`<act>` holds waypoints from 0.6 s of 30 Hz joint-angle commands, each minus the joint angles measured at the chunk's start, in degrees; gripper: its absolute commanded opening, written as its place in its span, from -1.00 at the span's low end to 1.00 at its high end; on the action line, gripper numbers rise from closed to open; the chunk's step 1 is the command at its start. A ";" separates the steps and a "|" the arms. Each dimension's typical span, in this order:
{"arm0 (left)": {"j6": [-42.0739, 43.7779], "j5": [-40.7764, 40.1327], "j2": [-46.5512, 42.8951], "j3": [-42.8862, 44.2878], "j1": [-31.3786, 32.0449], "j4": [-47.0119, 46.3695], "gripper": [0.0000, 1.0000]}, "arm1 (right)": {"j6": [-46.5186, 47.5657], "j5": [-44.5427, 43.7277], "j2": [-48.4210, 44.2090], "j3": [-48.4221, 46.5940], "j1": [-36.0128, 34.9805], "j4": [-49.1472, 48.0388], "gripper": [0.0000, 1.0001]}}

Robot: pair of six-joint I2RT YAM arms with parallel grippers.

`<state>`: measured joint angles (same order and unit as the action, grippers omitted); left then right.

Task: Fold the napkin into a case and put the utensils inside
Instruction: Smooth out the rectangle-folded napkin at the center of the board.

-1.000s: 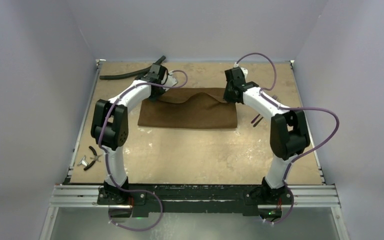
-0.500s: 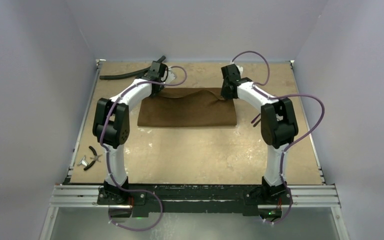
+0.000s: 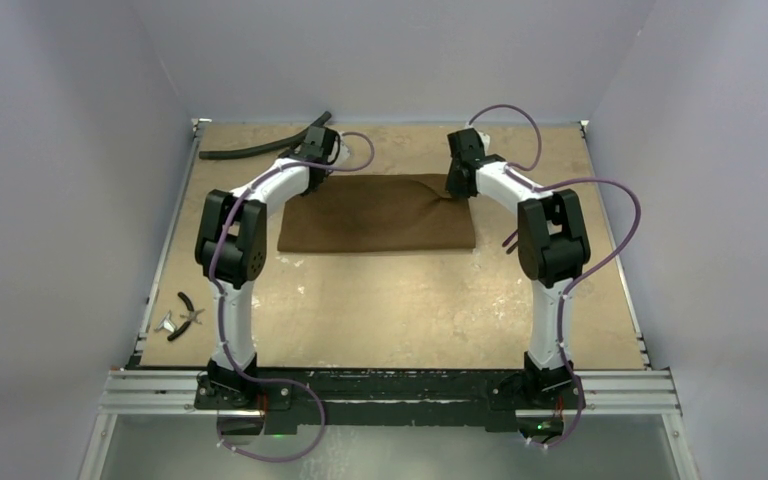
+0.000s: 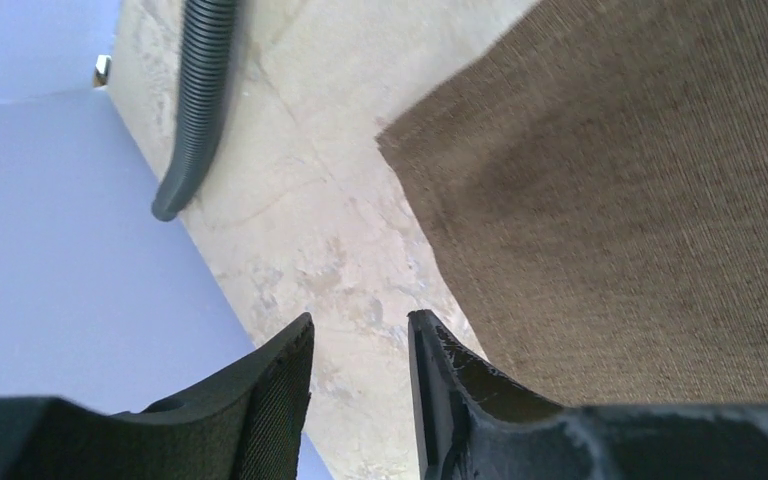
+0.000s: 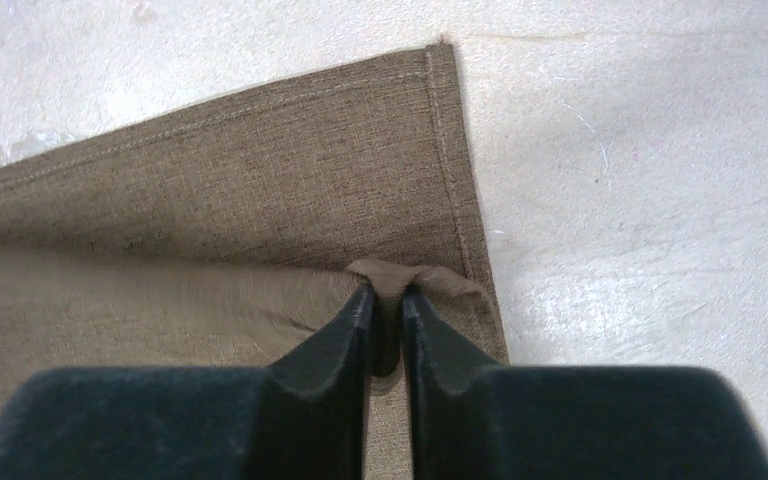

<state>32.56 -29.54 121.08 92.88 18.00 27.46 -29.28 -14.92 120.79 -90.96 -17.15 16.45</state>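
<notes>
The top view looks down from above and behind the arm bases, which sit at the bottom of its frame. From far off it takes in the whole desk (image 3: 390, 300) and the surrounding walls. The left wrist view sits very near the desk surface. It looks past the left hand (image 4: 360, 320) at its lower edge toward a napkin (image 4: 640, 200) corner at right and the hose (image 4: 200, 100) at upper left. The right wrist view looks steeply down, equally near, with the right hand (image 5: 388, 295) at bottom centre. All three views share napkin and desk.
</notes>
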 commanded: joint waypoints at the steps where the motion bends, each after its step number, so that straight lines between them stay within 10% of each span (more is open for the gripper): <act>1: -1.03 -2.20 -0.98 3.27 -0.60 -3.45 -0.18 | 0.26 1.63 -0.36 -2.79 0.45 -0.72 -0.37; 8: -2.80 3.64 -2.01 5.44 -0.78 1.34 -0.16 | 0.36 0.06 -0.99 -8.33 1.52 0.62 0.40; 18: -5.35 21.40 -6.20 2.43 -2.70 14.03 -0.24 | 2.24 0.22 -3.61 -3.80 2.90 -1.17 0.19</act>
<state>29.06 -16.67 120.64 97.69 16.32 36.82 -27.77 -15.55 120.57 -98.30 -14.57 16.05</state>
